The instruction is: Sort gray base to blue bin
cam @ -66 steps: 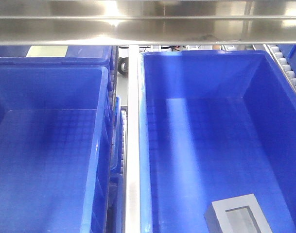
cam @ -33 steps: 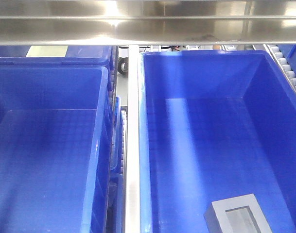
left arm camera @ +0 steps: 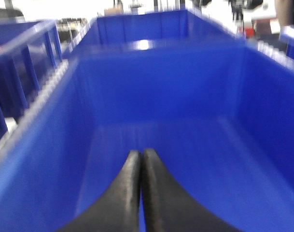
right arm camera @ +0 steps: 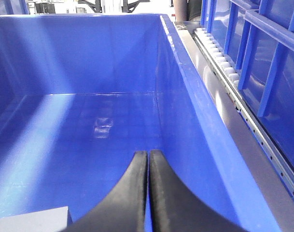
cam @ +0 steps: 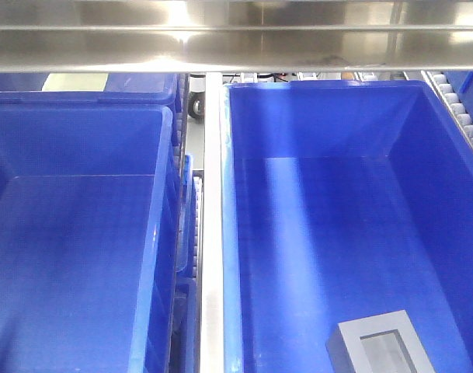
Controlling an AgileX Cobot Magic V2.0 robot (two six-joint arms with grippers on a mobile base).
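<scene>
Front view: gray base [cam: 380, 348] resting inside blue bin [cam: 234, 233], near front wall; left gripper [left arm camera: 140, 159] and right gripper [right arm camera: 147, 158] pressed closed, empty.

Blue bins sitting on a roller rack

Two blue bins, the left bin [cam: 81, 233] and the right blue bin [cam: 329, 132], are sitting side by side, a metal rail [cam: 213, 233] running between them; the gray base [cam: 380, 346] is lying on the right one's floor.

Gray base [cam: 380, 346] on floor of blue bin [cam: 321, 97], near corner. Metal rail [cam: 213, 233] left of bin. Second bin [cam: 81, 116] beyond rail.
</scene>
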